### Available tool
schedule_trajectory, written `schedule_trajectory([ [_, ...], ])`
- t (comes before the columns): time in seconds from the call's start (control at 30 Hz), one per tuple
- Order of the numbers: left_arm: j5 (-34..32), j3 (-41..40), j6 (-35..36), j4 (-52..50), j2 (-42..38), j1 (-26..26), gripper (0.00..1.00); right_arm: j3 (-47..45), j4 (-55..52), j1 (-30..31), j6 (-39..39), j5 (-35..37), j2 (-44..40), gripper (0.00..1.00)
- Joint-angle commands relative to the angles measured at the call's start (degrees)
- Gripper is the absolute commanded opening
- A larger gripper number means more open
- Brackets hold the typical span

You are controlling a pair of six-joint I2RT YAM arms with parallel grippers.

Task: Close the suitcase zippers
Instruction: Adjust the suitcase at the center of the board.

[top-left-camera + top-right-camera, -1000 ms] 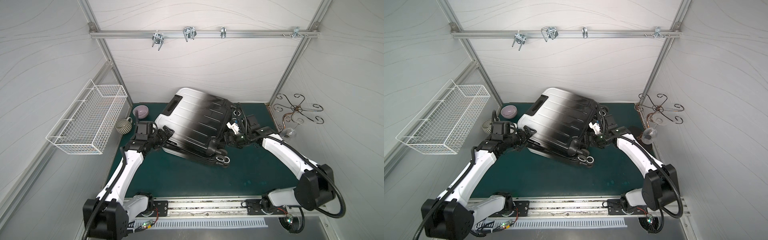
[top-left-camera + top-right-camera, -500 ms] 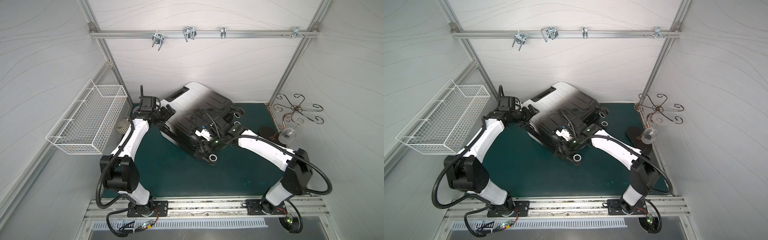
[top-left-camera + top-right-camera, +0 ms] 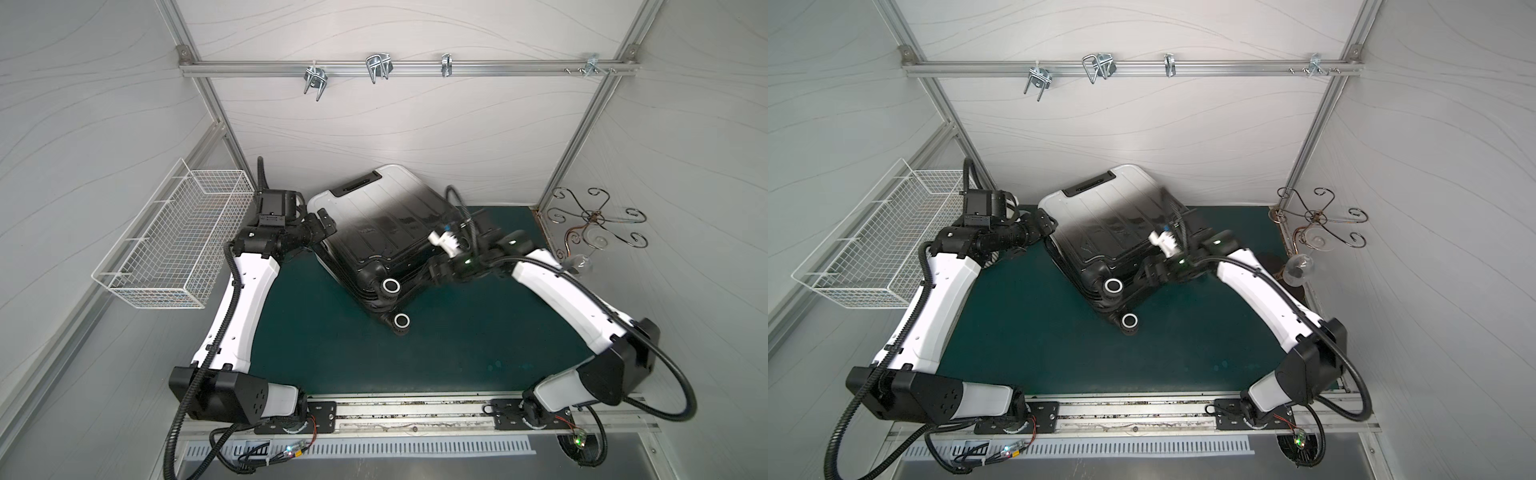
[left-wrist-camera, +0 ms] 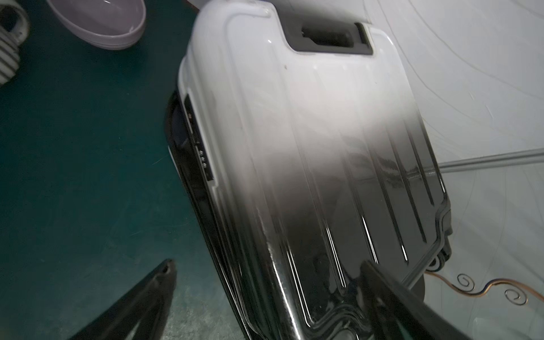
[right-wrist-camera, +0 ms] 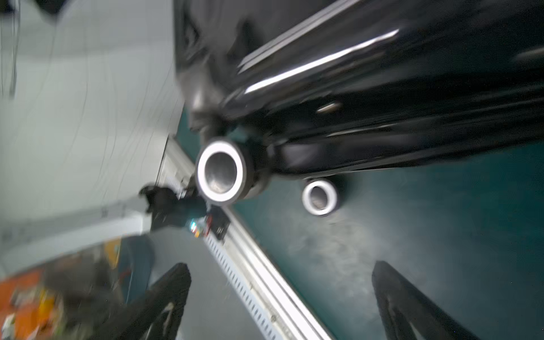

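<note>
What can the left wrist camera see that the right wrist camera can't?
Only the left wrist view: the suitcase's white end with its black handle, a side lock and a lilac bowl.
Only the right wrist view: two white-rimmed wheels at the case's front corner, and the metal rail at the table's front.
Both: the case's shiny black shell, the green mat, and an open claw: the left claw there, the right claw here.
</note>
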Motion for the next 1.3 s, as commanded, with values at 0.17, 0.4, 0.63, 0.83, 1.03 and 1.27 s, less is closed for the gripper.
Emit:
schedule_trajectory([
  [0.17, 2.49, -21.3, -10.33, 6.16, -13.89, -9.6, 0.99, 19.43, -0.87, -14.64, -3.91, 10.21, 17.7, 0.99],
  [0.4, 5.04, -29.43, -13.7, 12.76, -19.84, -8.41, 0.99, 33.09, -0.12, -17.45, -2.99, -13.46, 32.98, 0.99],
  [0.63, 6.67, -8.23, -3.46, -3.82, -8.21, 0.67, 0.99, 15.2, 6.93, -12.69, 0.42, -18.59, 22.33, 0.99],
  [0.83, 4.29, 8.92, 1.98, -13.99, -4.58, 0.04, 0.99, 5.58, 3.73, -0.56, 0.81, -10.8, 13.74, 0.98],
  [1.03, 0.74, 7.24, 1.78, -14.85, -7.28, -6.35, 0.97, -0.6, 11.13, 13.06, 10.63, -13.87, 9.8, 0.98],
  [1.27, -5.95, -1.29, -5.07, -13.04, -12.89, -22.84, 0.84, -13.83, 3.89, 3.48, 5.35, -3.26, -3.89, 0.95],
])
